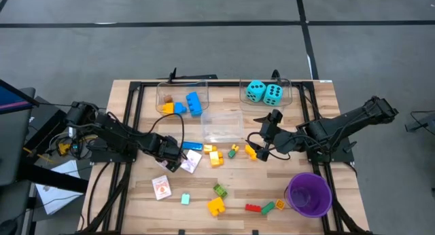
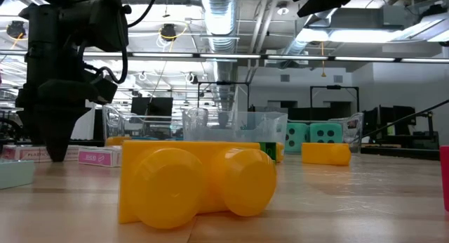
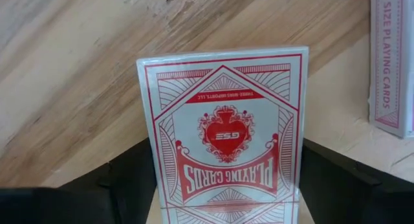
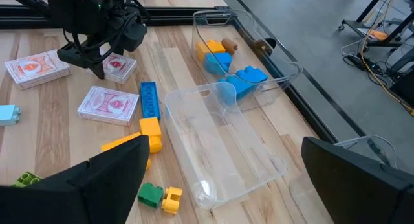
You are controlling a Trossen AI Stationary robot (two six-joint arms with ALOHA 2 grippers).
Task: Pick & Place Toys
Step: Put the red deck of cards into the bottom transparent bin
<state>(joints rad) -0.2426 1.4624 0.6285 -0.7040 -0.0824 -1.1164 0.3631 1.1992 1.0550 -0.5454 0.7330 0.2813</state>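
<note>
Dice in right bin — bricks in left.

The card pack seen close in the left wrist view carried red print reading "PLAYING CARDS" on a ribbon banner, shown upside down. Above that, in the middle of a red heart emblem, stood small letters that looked like "ESG". A narrow red band near the pack's upper edge bore fine print ending in "LLC", too small to read in full. At three o'clock from this pack, a second card pack showed along its side the words "SIZE PLAYING CARDS", running sideways. The printing on the packs in the other views was too small to read.
</note>
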